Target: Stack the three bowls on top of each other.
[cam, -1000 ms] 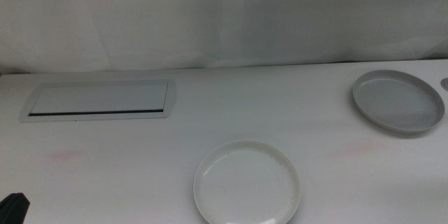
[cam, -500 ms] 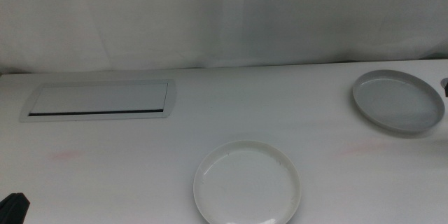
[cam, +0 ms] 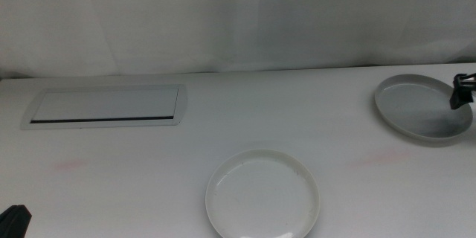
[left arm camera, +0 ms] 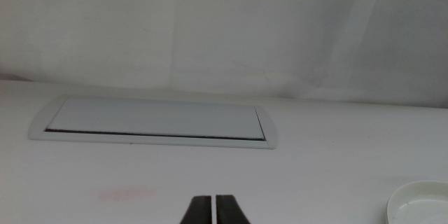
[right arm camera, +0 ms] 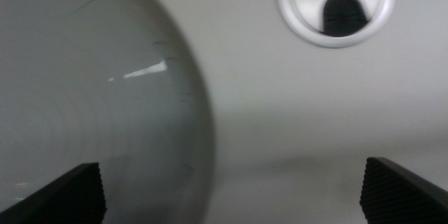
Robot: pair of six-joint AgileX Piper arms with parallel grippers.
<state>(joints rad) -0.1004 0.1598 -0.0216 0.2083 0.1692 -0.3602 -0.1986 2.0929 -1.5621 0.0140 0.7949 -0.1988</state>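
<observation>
A white curtain hung behind a white table [cam: 245, 111]. Set into the table at the far left was a flat panel [cam: 106, 105] with a dark slot. Only two bowls showed: the white bowl [cam: 262, 194] near the front edge at centre, and the grey bowl [cam: 422, 108] well apart from it at the far right. The mint bowl was in no view, so its place could not be told. The right gripper [cam: 462, 89] entered at the picture's right edge, over the grey bowl's right rim. In the right wrist view its jaws were spread wide, one over the bowl's inside and the other over bare table, with the rim [right arm camera: 199, 112] between them; nothing was held. Whether a jaw touched the bowl could not be told. A round grommet hole [right arm camera: 334, 5] lay in the table just beyond that bowl. The left gripper [left arm camera: 214, 210] waited near the front left corner, jaws closed together and empty, facing the panel, with a sliver of the white bowl in its view. Judgement: the step in hand was the approach to pick the grey bowl by its rim. The next move called for lowering until the jaws straddled the rim, closing, then lifting and carrying the bowl onto the white bowl. The low rim gave little to grip, so a slip seemed the main risk.
</observation>
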